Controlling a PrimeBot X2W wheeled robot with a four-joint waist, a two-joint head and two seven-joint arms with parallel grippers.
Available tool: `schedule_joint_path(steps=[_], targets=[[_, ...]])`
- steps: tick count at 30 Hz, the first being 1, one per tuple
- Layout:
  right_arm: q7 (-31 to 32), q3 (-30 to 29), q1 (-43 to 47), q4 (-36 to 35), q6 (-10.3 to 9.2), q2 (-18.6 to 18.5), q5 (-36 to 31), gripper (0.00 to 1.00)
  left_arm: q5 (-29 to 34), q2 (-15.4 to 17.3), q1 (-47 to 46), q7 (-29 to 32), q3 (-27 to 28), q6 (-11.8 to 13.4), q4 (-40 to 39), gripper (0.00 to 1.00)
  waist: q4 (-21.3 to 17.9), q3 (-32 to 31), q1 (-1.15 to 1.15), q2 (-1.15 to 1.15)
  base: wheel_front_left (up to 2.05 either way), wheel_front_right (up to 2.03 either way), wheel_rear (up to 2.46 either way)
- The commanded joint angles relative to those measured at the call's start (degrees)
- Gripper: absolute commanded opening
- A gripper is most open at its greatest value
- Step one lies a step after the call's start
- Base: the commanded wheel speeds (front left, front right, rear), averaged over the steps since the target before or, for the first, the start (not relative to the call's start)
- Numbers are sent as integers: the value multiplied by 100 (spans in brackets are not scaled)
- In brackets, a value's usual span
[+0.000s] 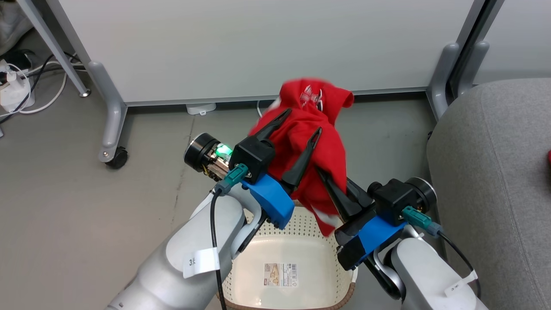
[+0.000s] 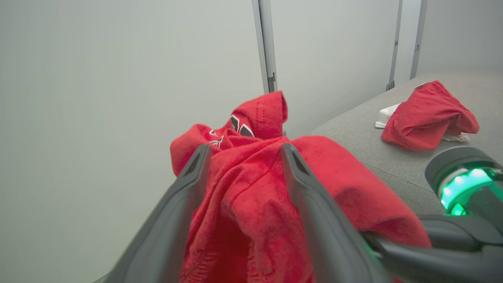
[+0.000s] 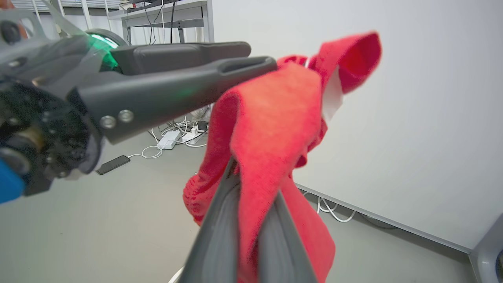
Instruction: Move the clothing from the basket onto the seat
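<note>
One piece of the clothing, a red garment [image 1: 316, 129], hangs in the air above the basket [image 1: 303, 224], whose floor shows just a barcode sticker. My left gripper [image 1: 302, 122] is open, its two fingers spread against the fabric, which bunches between them [image 2: 245, 147]. My right gripper [image 1: 328, 181] comes in from the right and is shut on the garment's lower fold [image 3: 255, 188]. The grey seat [image 1: 495, 172] stands to the right. A second red garment [image 2: 428, 114] lies on the seat [image 2: 393, 161].
White partition panels [image 1: 258, 43] on grey wheeled legs [image 1: 112, 129] stand just behind the basket. Cables and a power strip [image 1: 13, 90] lie on the floor at the far left. Grey floor [image 1: 86, 193] stretches to the left.
</note>
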Motion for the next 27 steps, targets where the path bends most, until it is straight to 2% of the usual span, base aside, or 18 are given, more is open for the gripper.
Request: schedule_joint_path(steps=[1, 10, 16, 27], targets=[[-5, -6, 31, -29, 1, -24, 21, 0, 32, -2, 35, -27, 38, 7, -21, 100, 2, -5, 0, 0, 0, 0, 0], [-5, -98, 155, -77, 1, -8, 57, 0, 93, -7, 92, -26, 121, -33, -8, 100, -50, -25, 0, 0, 0, 0, 0], [-5, -355, 258, -223, 1, 57, 85, 0, 134, 6, 126, -22, 145, -53, -100, 100, -224, 55, 0, 0, 0, 0, 0], [-5, -929, 303, -648, 1, 61, -26, 0, 255, 80, 62, -21, 153, -47, -282, 100, -937, 434, 0, 0, 0, 0, 0]])
